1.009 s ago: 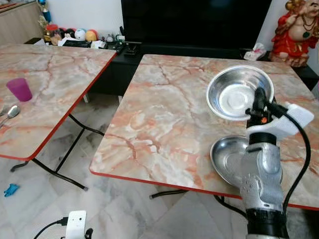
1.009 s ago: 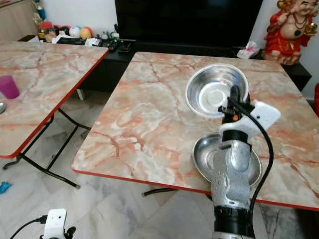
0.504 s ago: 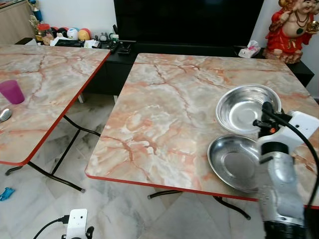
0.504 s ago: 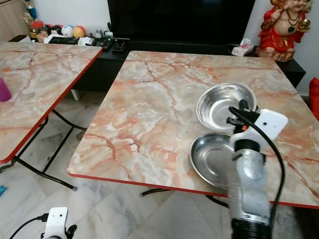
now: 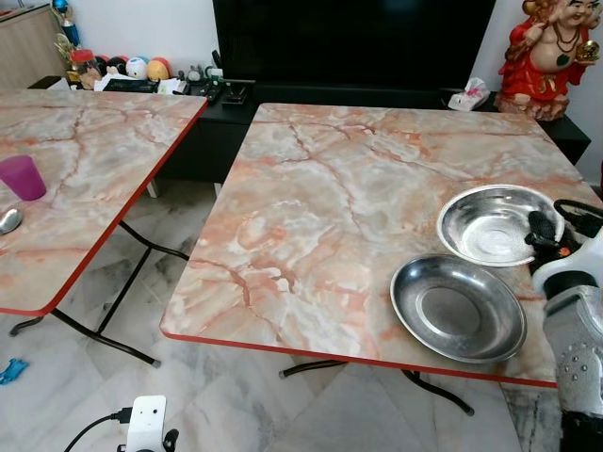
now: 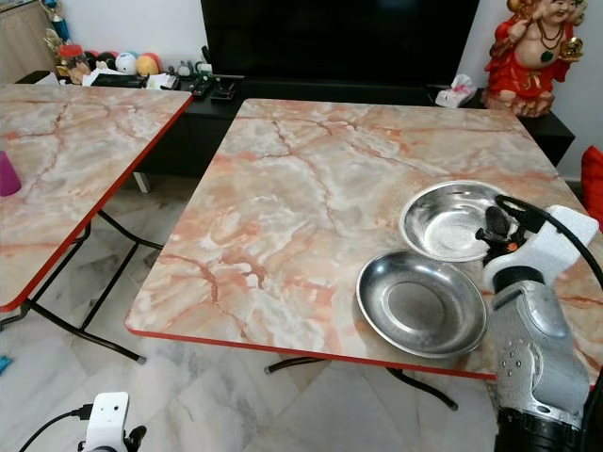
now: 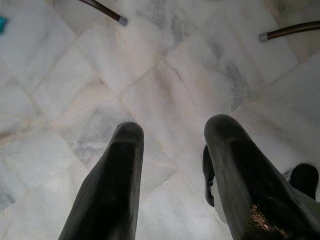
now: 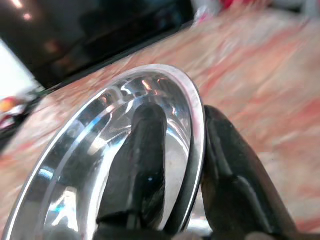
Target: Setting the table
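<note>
At table (image 5: pixel 320 217) right edge: right pincer (image 8: pixel 182 145) clamps bowl (image 5: pixel 490 224) rim.

A large black television screen (image 5: pixel 353 42) stands at the far side on a low black cabinet (image 5: pixel 217 132). At the far right a red and gold laughing figurine (image 5: pixel 549 58) sits beside a white tissue packet (image 5: pixel 464 95). Colourful balls and small ornaments (image 5: pixel 122 68) crowd the far left. A blue scrap (image 5: pixel 11 370) lies on the pale marble floor (image 5: pixel 236 395), near left.
</note>
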